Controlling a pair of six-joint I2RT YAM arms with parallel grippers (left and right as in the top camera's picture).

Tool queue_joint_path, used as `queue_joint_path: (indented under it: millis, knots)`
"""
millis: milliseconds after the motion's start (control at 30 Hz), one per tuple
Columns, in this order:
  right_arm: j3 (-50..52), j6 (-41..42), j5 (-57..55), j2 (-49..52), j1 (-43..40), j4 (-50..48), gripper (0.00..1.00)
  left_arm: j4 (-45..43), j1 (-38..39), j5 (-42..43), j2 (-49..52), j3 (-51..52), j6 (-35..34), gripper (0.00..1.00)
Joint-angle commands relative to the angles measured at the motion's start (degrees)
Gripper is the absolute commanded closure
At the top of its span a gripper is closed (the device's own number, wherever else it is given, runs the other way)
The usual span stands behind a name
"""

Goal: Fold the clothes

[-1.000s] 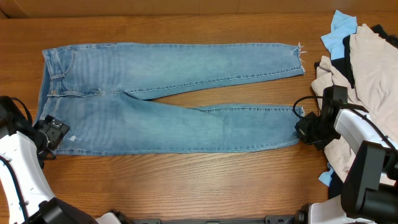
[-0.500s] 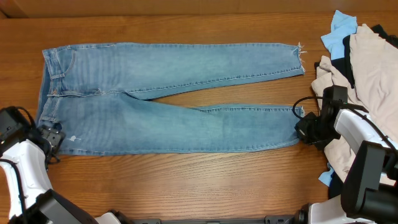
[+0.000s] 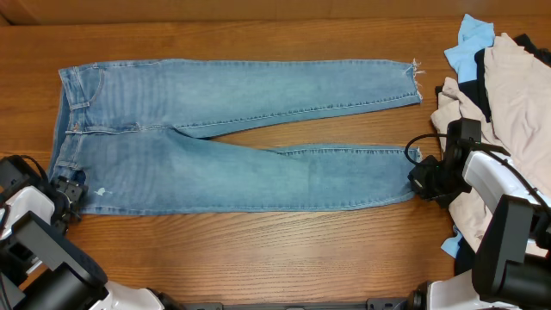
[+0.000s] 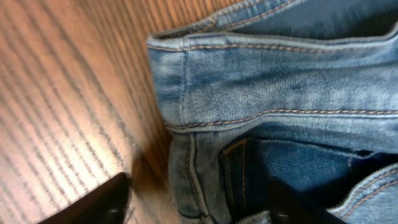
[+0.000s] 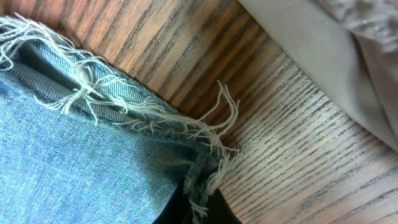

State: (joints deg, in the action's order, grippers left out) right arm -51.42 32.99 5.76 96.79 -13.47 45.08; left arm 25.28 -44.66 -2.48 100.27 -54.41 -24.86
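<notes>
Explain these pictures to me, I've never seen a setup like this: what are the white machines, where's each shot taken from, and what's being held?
The machines are two white robot arms at a wooden table. The wide picture comes from a camera fixed above; the close-ups come from a camera on each wrist. A pair of faded light-blue denim jeans lies flat, legs stretched toward the right arm. A beige garment and a sky-blue cloth are piled at the right. The left gripper straddles the waistband corner, fingers apart, holding nothing yet. The right gripper appears to pinch one leg's frayed hem.
</notes>
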Motion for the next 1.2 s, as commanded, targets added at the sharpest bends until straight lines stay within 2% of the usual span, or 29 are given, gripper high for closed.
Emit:
queue_joint_path:
  millis: [0,67,133,300,367,533,700,1000,1167]
  knots:
    - [0.35,-0.2,-0.52,-0.68,-0.04,0.0,0.96,-0.22,-0.22,1.11,2.34,0.17,1.09,0.47]
    - [0.35,-0.22,-0.55,-0.68,-0.04,0.02,0.96,0.22,-0.22,1.11,2.75,0.17,1.07,0.69]
    - [0.31,-0.26,-0.55,-0.7,-0.04,0.22,0.96,1.46,-0.22,2.84,2.43,0.11,1.07,0.96]
    - [-3.43,-1.73,-0.66,-1.95,-0.17,3.5,0.96,12.61,-0.57,2.91,-4.11,-2.69,0.33,0.96]
    - [-6.08,-1.73,-0.66,-3.54,-0.26,5.95,0.96,17.46,-0.96,2.93,-10.19,-4.2,-0.22,0.96]
    - [-12.68,-1.97,-0.72,-10.97,-2.49,12.5,0.96,21.88,-1.18,0.07,-25.09,-4.9,-0.22,0.96]
    - [-15.61,-3.58,-0.72,-18.01,-7.5,17.73,0.96,25.31,-1.2,-1.11,-35.47,-5.05,-0.24,0.96]
    - [-16.24,-9.62,-0.42,-28.94,-14.25,22.56,0.96,36.87,-2.34,-3.23,-41.48,-5.62,-1.29,0.96]
    - [-19.3,-13.49,0.83,-27.93,-12.74,23.43,0.96,35.47,-1.99,-2.32,-40.85,-5.6,-2.6,0.96]
